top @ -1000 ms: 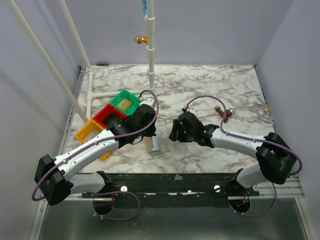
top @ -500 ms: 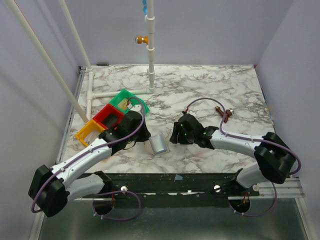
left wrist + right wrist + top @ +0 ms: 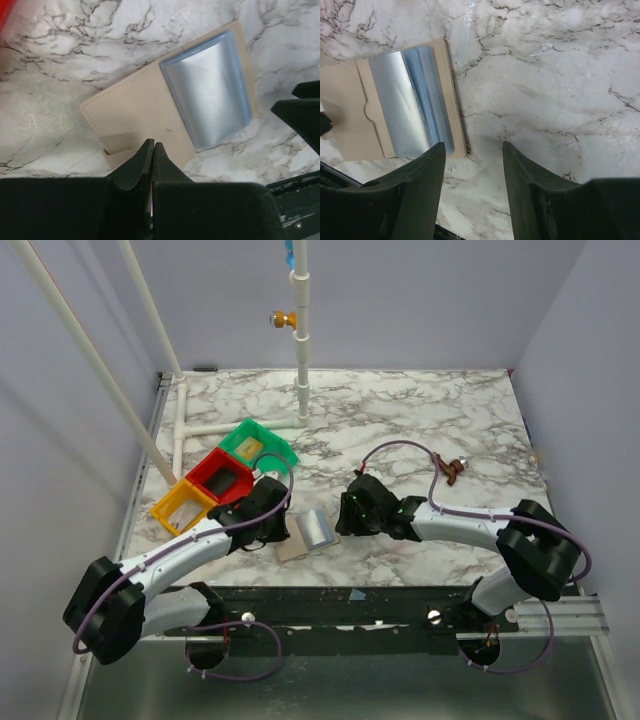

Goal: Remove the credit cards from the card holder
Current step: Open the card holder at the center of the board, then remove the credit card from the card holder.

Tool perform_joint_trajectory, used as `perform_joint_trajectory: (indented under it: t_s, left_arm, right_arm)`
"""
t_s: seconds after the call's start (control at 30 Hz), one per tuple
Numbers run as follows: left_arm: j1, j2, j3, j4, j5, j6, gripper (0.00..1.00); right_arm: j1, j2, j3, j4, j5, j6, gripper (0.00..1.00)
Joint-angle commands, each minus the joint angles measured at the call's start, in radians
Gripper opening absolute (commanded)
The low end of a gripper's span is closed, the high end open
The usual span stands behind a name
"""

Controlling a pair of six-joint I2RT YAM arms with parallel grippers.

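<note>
The tan card holder (image 3: 306, 534) lies open and flat on the marble between the arms. Its grey-blue plastic sleeves (image 3: 207, 95) show on the right half, and also in the right wrist view (image 3: 410, 107). No card shows in the sleeves. My left gripper (image 3: 152, 145) is shut, its tips over the near edge of the holder's tan flap (image 3: 135, 117). In the top view it (image 3: 281, 531) sits at the holder's left side. My right gripper (image 3: 472, 145) is open and empty just right of the holder (image 3: 350, 115). A tan-gold credit card (image 3: 250, 448) lies in the green tray.
Green (image 3: 270, 440), red (image 3: 208, 472) and orange (image 3: 170, 510) trays stand in a row at the left. A white post (image 3: 301, 340) rises at the back centre with white pipes on the left. A small brown object (image 3: 455, 471) lies by the right arm's cable.
The card holder, held upright by my left gripper a second ago, has come down and now lies open flat. My left arm has drawn back to the near left. The right gripper edged toward the near side.
</note>
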Motion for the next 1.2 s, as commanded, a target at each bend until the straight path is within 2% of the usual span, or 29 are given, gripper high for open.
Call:
perform_joint_trajectory:
  t_s: [0.0, 0.23, 0.43, 0.53, 0.63, 0.7, 0.97, 1.17]
  left_arm:
    - [-0.016, 0.091, -0.016, 0.062, -0.016, -0.028, 0.0]
    - [-0.056, 0.263, 0.078, 0.143, -0.011, -0.01, 0.0]
    - [-0.063, 0.412, 0.224, 0.172, -0.001, 0.09, 0.0]
    - [-0.063, 0.459, 0.271, 0.183, 0.009, 0.124, 0.0]
    - [-0.063, 0.481, 0.289, 0.18, 0.024, 0.128, 0.0]
    - [-0.063, 0.486, 0.291, 0.166, 0.021, 0.12, 0.0]
    - [-0.063, 0.447, 0.232, 0.146, 0.023, 0.078, 0.0]
    - [-0.063, 0.429, 0.2, 0.164, 0.038, 0.06, 0.0]
  right_arm:
    - [0.006, -0.007, 0.025, -0.021, 0.05, 0.004, 0.52]
    - [0.006, -0.055, 0.006, -0.056, 0.102, 0.008, 0.52]
    - [0.004, -0.085, -0.003, -0.085, 0.152, 0.007, 0.51]
    - [0.005, -0.093, -0.003, -0.09, 0.166, 0.008, 0.43]
    - [0.004, -0.086, 0.011, -0.091, 0.166, 0.008, 0.31]
    - [0.004, -0.067, 0.026, -0.1, 0.176, 0.008, 0.26]
    - [0.004, 0.032, 0.076, -0.096, 0.159, 0.009, 0.2]
    - [0.005, 0.076, 0.113, -0.083, 0.145, -0.002, 0.2]
